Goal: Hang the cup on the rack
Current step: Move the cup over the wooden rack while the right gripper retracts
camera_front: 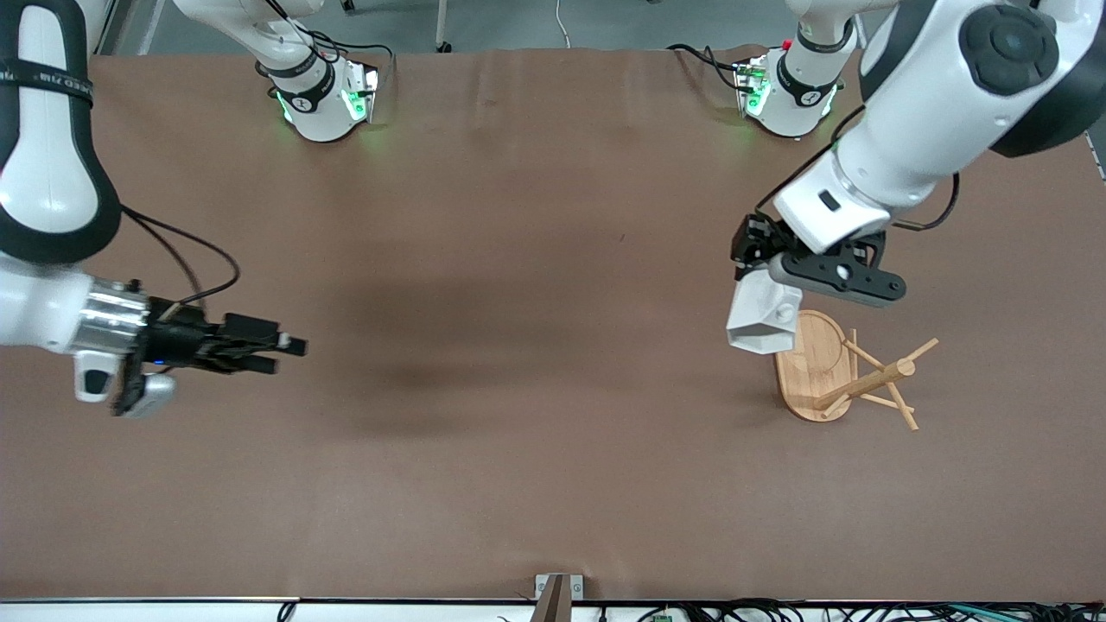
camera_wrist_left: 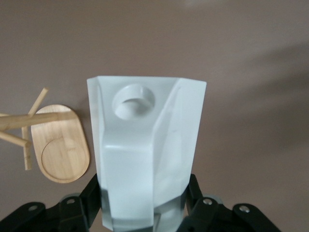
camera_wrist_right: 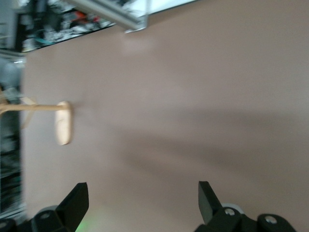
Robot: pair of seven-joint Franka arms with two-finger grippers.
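Observation:
My left gripper [camera_front: 760, 275] is shut on the white faceted cup [camera_front: 762, 318] and holds it in the air over the table, just beside the rack's oval base on the side toward the right arm. In the left wrist view the cup [camera_wrist_left: 145, 150] fills the middle, its round handle hole facing the camera, black fingers [camera_wrist_left: 89, 198] pressed on both sides. The bamboo rack [camera_front: 851, 371] stands near the left arm's end of the table, post and thin pegs leaning toward the front camera; it also shows in the left wrist view [camera_wrist_left: 53, 140]. My right gripper [camera_front: 289, 354] is open and empty, high over the table at the right arm's end.
The brown table top [camera_front: 518, 259] is bare apart from the rack. Both arm bases [camera_front: 324, 95] stand along the edge farthest from the front camera. The right wrist view shows the rack [camera_wrist_right: 58, 121] small in the distance.

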